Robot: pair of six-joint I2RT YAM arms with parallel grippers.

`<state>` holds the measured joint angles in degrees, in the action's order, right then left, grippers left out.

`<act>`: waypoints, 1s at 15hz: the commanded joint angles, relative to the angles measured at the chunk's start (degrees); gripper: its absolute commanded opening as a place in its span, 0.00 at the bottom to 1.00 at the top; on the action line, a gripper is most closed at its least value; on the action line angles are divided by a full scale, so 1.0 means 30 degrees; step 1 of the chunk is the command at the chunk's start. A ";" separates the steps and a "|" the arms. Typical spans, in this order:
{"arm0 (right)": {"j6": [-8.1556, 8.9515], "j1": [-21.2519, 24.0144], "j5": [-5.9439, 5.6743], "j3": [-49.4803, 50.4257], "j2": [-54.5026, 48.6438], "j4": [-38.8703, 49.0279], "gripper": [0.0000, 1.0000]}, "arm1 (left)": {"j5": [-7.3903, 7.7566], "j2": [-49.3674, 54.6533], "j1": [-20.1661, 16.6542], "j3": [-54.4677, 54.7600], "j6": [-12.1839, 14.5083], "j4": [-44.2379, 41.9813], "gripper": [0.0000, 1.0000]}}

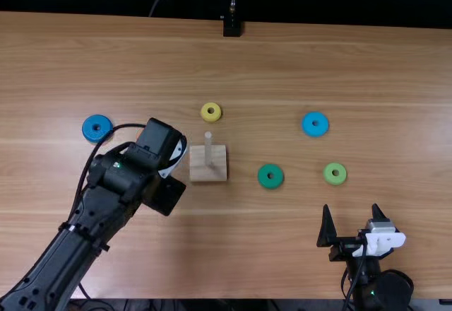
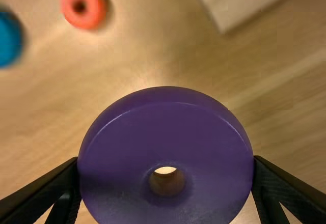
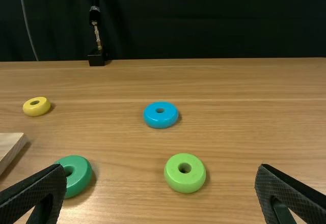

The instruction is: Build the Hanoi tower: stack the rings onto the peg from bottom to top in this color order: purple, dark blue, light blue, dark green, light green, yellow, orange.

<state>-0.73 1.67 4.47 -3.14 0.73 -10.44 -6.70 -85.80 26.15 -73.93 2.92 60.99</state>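
- A wide strip of the table (image 1: 296, 63) lies between the yellow ring (image 1: 205, 114) and the far edge.
- The right gripper (image 1: 351, 208) is near the close edge, its fingers spread wide, with room before the light green ring (image 1: 335, 180).
- The left gripper (image 1: 164, 194) pinches the purple ring (image 2: 165, 132), just beside the wooden block (image 1: 217, 172) with the peg (image 1: 208, 150).
- The dark green ring (image 1: 263, 177) and light blue ring (image 1: 308, 124) lie right of the peg.
- From above, the left arm (image 1: 70, 240) hides most of the orange ring (image 2: 94, 10).
- The left wrist view cuts off the purple ring's bottom and part of the dark blue ring (image 1: 89, 128).
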 commanded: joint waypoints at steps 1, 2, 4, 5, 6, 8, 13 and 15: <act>0.0139 0.0116 0.0268 0.0811 -0.0244 -0.1569 1.00 | 0.0018 -0.0433 -0.0192 -0.1929 -0.1219 0.0236 0.00; 0.0139 0.0116 0.0268 0.0811 -0.0244 -0.1569 1.00 | 0.0053 -0.1078 -0.0133 -0.2925 -0.2062 0.0482 0.00; 0.0139 0.0116 0.0268 0.0811 -0.0244 -0.1569 1.00 | 0.0089 -0.1840 -0.0104 -0.5151 -0.3363 0.1080 0.00; 0.0139 0.0116 0.0268 0.0811 -0.0244 -0.1569 1.00 | 0.0089 -0.2308 -0.0104 -0.6001 -0.3750 0.1361 0.00; 0.0139 0.0116 0.0268 0.0811 -0.0244 -0.1569 1.00 | 0.0089 -0.2748 -0.0075 -0.7026 -0.4102 0.1712 0.00; 0.0139 0.0116 0.0268 0.0811 -0.0244 -0.1569 1.00 | 0.0089 -0.3568 0.0189 -0.8901 -0.4805 0.2240 0.00; 0.0139 0.0116 0.0268 0.0811 -0.0244 -0.1569 1.00 | 0.0089 -0.5502 0.1302 -1.1890 -0.6527 0.2521 0.00; 0.0139 0.0116 0.0268 0.0811 -0.0244 -0.1569 1.00 | 0.0089 -0.5853 0.1683 -1.2036 -0.6844 0.2521 0.00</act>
<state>-0.73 1.65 4.47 -3.14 0.73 -10.46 -6.61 -102.41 30.81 -108.01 -15.86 68.58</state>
